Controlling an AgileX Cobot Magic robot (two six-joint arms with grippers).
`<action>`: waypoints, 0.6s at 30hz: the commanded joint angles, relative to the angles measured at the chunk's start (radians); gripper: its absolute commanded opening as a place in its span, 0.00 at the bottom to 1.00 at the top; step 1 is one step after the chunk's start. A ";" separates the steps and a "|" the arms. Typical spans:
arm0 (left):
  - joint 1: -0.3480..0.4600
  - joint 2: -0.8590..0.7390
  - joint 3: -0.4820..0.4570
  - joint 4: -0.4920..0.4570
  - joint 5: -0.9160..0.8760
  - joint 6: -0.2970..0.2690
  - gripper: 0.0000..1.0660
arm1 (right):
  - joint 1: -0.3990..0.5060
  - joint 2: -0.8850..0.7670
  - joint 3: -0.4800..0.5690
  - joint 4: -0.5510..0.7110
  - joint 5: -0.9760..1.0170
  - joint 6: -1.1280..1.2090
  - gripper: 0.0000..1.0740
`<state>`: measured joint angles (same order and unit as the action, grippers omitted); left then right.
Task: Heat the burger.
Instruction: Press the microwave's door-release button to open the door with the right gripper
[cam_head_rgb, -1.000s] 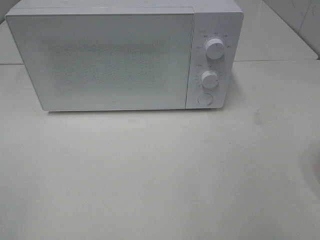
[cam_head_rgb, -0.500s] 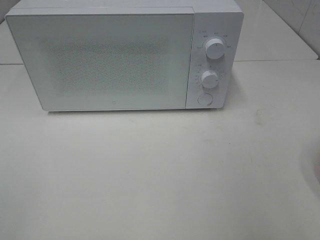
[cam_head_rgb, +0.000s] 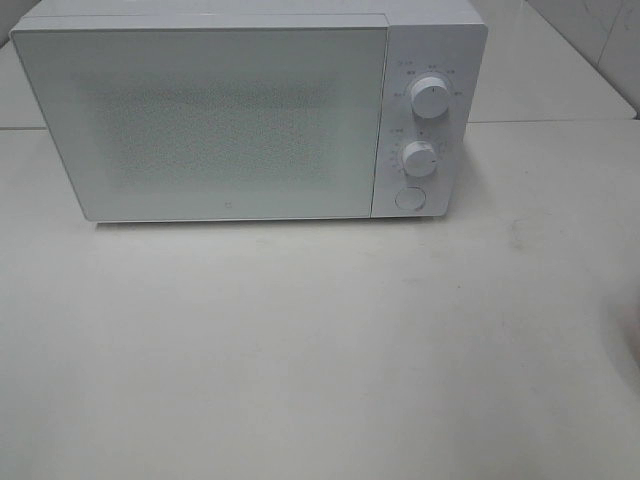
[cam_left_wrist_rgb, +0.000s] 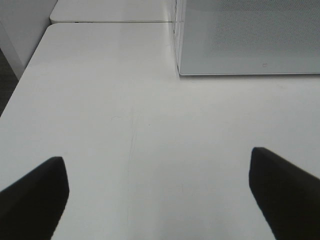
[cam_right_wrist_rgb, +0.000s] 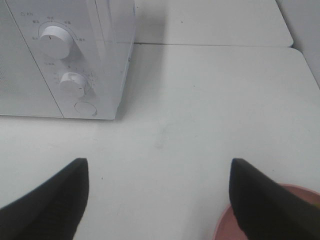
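Observation:
An edge of the burger shows on the pink plate at the right edge of the right wrist view. The white microwave (cam_head_rgb: 250, 110) stands at the back of the table with its door shut; it also shows in the left wrist view (cam_left_wrist_rgb: 250, 35) and the right wrist view (cam_right_wrist_rgb: 60, 55). My left gripper (cam_left_wrist_rgb: 160, 195) is open and empty over bare table, in front of the microwave's left corner. My right gripper (cam_right_wrist_rgb: 160, 200) is open and empty over the table, right of the microwave's knobs. Neither gripper shows in the exterior view.
A pink round plate (cam_right_wrist_rgb: 302, 190) lies on the table just beneath my right gripper's finger (cam_right_wrist_rgb: 270, 205). The microwave has two knobs (cam_head_rgb: 430, 97) and a round button (cam_head_rgb: 409, 198) on its right panel. The white table (cam_head_rgb: 300, 350) has a left edge (cam_left_wrist_rgb: 25, 75).
A faint shadow at the table's right edge in the exterior view has shifted slightly. The microwave has not moved.

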<state>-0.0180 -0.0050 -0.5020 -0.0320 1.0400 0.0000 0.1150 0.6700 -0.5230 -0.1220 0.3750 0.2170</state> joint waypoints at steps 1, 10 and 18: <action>0.005 -0.020 0.003 -0.004 -0.003 0.000 0.84 | -0.003 0.044 -0.008 0.002 -0.073 0.003 0.70; 0.005 -0.020 0.003 -0.004 -0.003 0.000 0.84 | -0.003 0.192 -0.008 0.002 -0.237 0.003 0.70; 0.005 -0.020 0.003 -0.004 -0.003 0.000 0.84 | -0.003 0.298 0.009 0.002 -0.402 0.003 0.70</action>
<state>-0.0180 -0.0050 -0.5020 -0.0320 1.0400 0.0000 0.1150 0.9420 -0.5230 -0.1210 0.0540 0.2170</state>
